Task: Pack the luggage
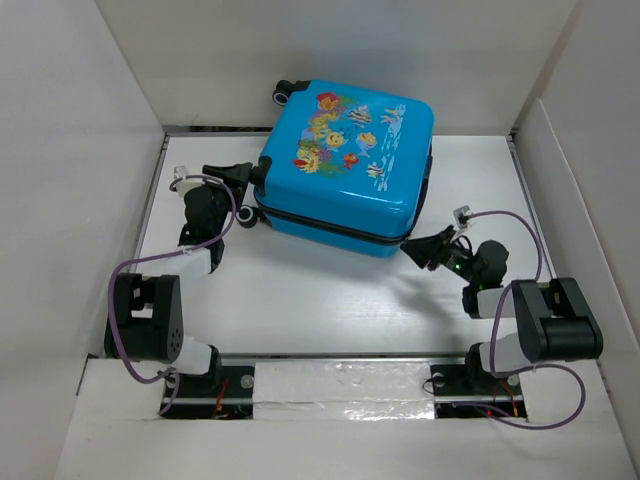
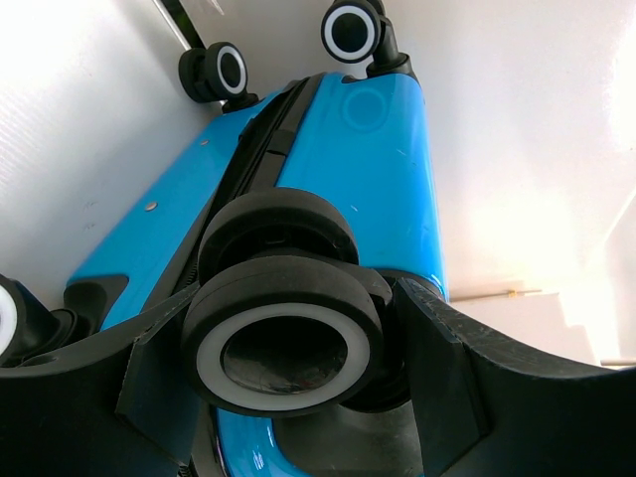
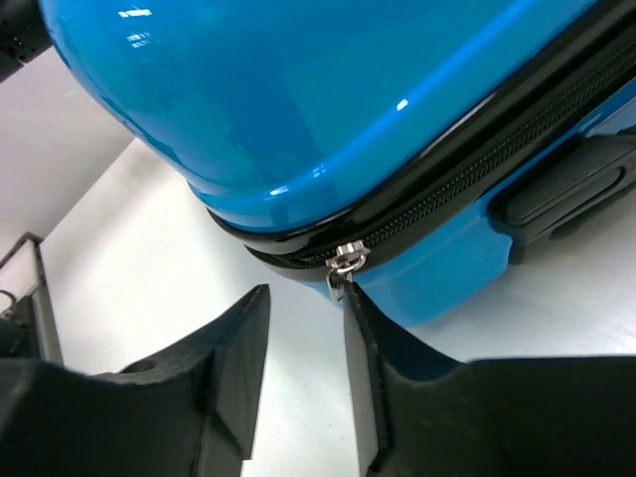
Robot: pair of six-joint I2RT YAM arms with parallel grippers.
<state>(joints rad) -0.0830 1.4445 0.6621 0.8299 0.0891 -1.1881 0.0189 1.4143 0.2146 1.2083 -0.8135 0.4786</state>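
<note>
One white bench [image 1: 330, 310] carries the job, and the blue suitcase [image 1: 345, 180] lies flat on it, fish print up, lid down on its base. At the suitcase's near left corner the left gripper [image 1: 240, 190] is clamped around a wheel [image 2: 283, 348], fingers pressed to either side of it. At the near right corner the right gripper [image 3: 306, 303] stands narrowly parted and holds nothing. The small metal zip pull [image 3: 343, 263] hangs off the corner of the zip seam [image 3: 467, 189], right at the tip of one finger and not yet between the two.

The step looks like working the zip along, with the left side as anchor. To do it well, I would keep the grip on the wheel firm so the suitcase cannot swing, shift the right gripper sideways until the pull sits squarely in the gap, then pinch it. Drag along the line of the seam, following the curve of the corner, never outward, or the tab may slip free
</note>
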